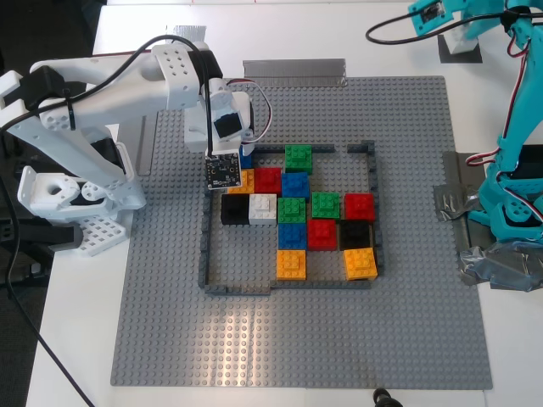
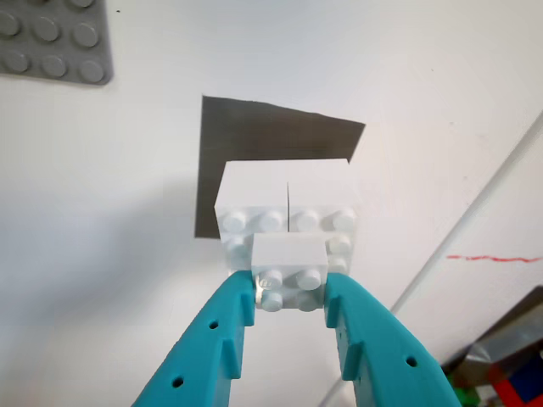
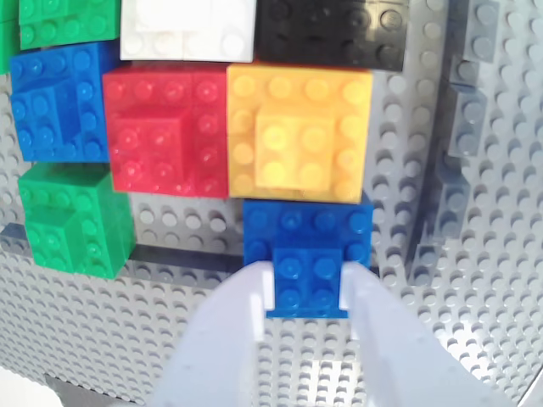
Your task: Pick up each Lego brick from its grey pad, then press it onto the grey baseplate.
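You see the large grey studded baseplate on a white table, where my second gripper clamps the small blue studded brick beside an orange brick, while my first gripper pinches the white studded brick over its dark-grey pad.

I work over a white tabletop that is evenly lit and shows around the grey baseplate in the exterior view. Beyond its edge, along the exterior view's left, a dark floor shows. Soft glare falls across the lower middle of the exterior view.
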